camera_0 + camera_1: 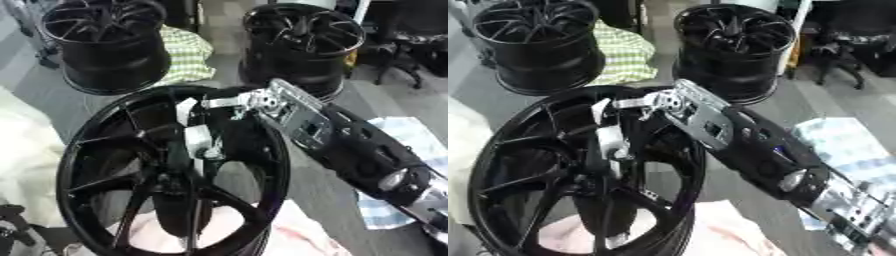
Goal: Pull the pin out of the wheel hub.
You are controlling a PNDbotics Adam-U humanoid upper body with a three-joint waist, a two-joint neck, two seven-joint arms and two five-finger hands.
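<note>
A large black wheel hub [105,165] stands tilted in the foreground, its spokes meeting at the centre [175,180]. My right arm comes in from the lower right and crosses the rim's upper right edge. My right hand [198,136] reaches down inside the wheel, just above the centre. The pin is not distinguishable; the hand and the dark spokes hide that spot. A dark part with silver bits in the lower left corner looks like my left hand [12,225].
Two more black wheels stand on the floor behind, one at the back left [109,42] and one at the back right [302,42]. A green checked cloth [188,55] lies between them. White and pink padding [297,235] lies under the front wheel.
</note>
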